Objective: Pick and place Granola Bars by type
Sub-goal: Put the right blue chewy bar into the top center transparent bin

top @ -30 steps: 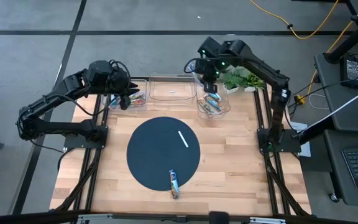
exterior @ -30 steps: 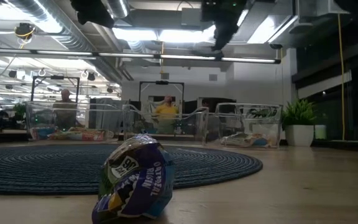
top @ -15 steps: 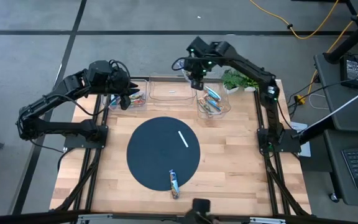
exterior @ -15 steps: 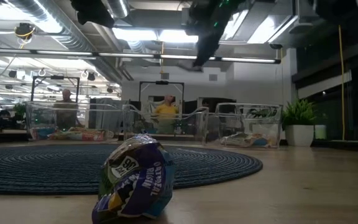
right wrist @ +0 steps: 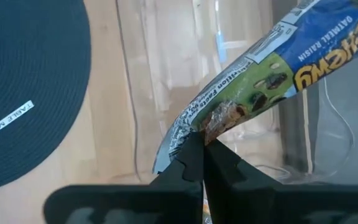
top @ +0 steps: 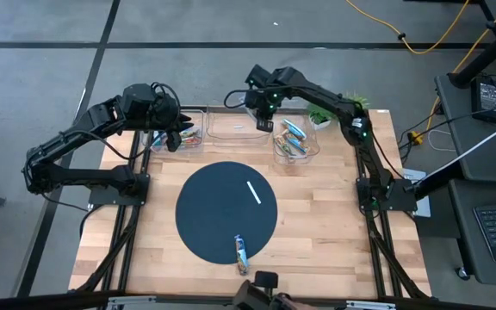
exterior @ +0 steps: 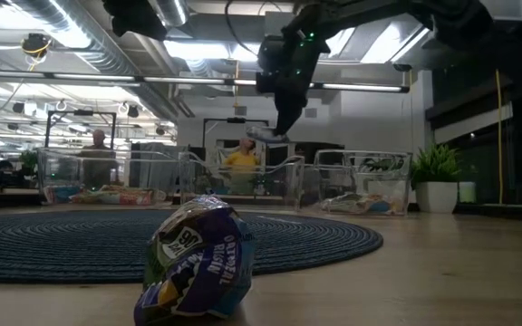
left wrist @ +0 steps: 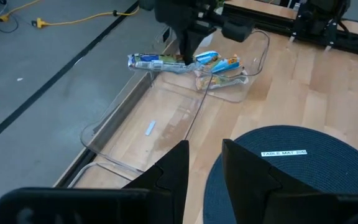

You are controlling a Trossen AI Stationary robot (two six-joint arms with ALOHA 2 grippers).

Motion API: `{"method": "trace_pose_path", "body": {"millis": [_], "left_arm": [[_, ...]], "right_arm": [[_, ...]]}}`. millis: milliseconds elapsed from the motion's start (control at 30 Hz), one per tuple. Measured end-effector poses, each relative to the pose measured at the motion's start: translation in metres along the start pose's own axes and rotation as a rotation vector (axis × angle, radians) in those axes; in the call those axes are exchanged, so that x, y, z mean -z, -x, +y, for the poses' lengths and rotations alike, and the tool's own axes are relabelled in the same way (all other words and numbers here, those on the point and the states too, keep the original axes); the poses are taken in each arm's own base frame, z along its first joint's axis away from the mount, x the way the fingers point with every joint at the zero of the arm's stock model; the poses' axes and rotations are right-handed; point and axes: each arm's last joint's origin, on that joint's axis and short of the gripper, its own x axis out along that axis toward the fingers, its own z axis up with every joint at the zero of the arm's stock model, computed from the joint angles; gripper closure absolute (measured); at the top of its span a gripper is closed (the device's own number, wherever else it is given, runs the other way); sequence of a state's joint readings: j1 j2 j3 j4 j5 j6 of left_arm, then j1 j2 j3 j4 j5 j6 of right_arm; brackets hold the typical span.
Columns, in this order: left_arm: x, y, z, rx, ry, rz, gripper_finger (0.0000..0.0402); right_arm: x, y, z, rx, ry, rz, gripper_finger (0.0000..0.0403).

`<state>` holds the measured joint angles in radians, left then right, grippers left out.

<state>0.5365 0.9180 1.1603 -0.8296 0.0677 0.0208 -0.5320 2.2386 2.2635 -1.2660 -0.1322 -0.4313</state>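
Right gripper (top: 263, 123) was up over the middle bin (top: 238, 126), jaws pinched shut on a bar (right wrist: 272, 73) held by one crimped end; the bar hung clear of the bin walls, I saw air under it in the low view. Wrapper read "CHEWY" and "OATMEAL RAISIN".

Left gripper (top: 174, 139) sat over the left bin (top: 182, 136), fingers (left wrist: 174, 168) apart with nothing between them.

Three clear bins ran in a row along the far edge of the table (top: 317, 224). Left bin held red-orange bars, right bin (top: 296, 144) held blue ones (top: 294, 131). Middle bin showed only a small white slip (left wrist: 150, 128) on its floor.

One more bar (top: 241, 254) lay at the near rim of the mat (top: 226, 211), half off it, well apart from both arms; in the low view I read "OATMEAL RAISIN" on its crumpled end. A thin white strip (top: 254, 192) lay on the mat right of centre. Mat tag said "TABLE MAT", rest too small to read.

Open wood all round the mat, nothing between it and the bins. Potted plant (top: 334, 110) stood just to the right of the right bin. Grey floor, yellow cable (top: 420, 43) beyond. Two people (exterior: 243, 158) were at the back of the room, far off.
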Motion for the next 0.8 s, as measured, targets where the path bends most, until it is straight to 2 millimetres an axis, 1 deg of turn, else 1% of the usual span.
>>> {"method": "trace_pose_path", "body": {"millis": [100,300,433,600,800], "left_arm": [[0.0,0.0,0.0,0.0,0.0,0.0,0.0314],[0.0,0.0,0.0,0.0,-0.008,0.001,0.0312],[0.0,0.0,0.0,0.0,-0.009,0.001,0.0313],[0.0,0.0,0.0,0.0,-0.009,0.001,0.0312],[0.0,0.0,0.0,0.0,-0.01,0.001,0.0311]], "right_arm": [[-0.003,-0.011,-0.003,0.007,0.0,-0.015,0.04],[-0.004,-0.046,-0.008,-0.015,-0.012,0.032,0.04],[-0.004,-0.063,-0.009,-0.026,-0.012,0.053,0.04],[-0.002,-0.079,-0.01,-0.036,-0.041,0.076,0.04],[0.0,-0.089,-0.011,-0.047,-0.045,0.102,0.039]]}}
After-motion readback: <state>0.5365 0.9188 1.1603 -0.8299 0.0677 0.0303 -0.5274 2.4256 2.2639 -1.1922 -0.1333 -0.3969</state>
